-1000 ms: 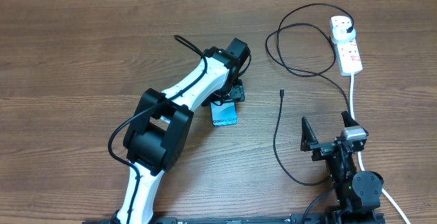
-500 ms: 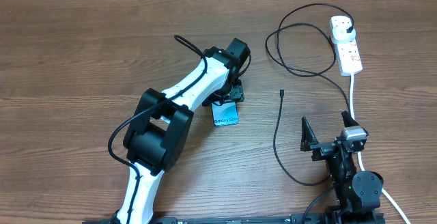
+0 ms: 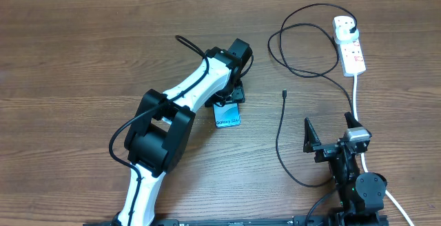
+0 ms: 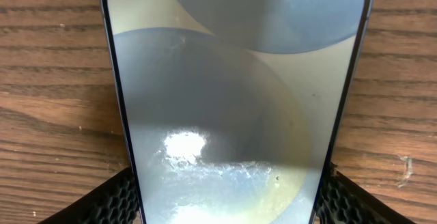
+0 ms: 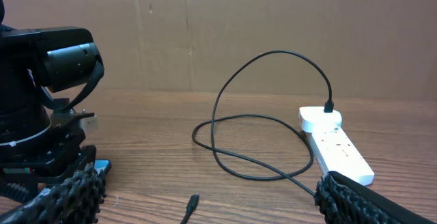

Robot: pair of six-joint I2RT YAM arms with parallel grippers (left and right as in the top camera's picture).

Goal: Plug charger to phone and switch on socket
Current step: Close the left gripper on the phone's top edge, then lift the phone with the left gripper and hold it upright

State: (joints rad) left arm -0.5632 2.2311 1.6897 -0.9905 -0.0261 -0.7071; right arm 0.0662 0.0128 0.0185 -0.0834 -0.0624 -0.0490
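While the left gripper straddles the phone near the middle of the table, its pads sit right at the phone's long edges. Can't tell if they press or just flank it. The right gripper is spread wide and empty, by the near edge on the right.

The charger runs from the socket in the far right corner, plug seated there. Its connector tip lies loose on the wood, well apart from the phone.

Likely risks:
- The phone is slim, glassy and flat on the wood, so the pads could skid off its edges or shove it instead of lifting.
- The tip is tiny, so a skewed pinch would miss the port.
- The slack cable could snag and drag the socket.

Switch state is too small to read.
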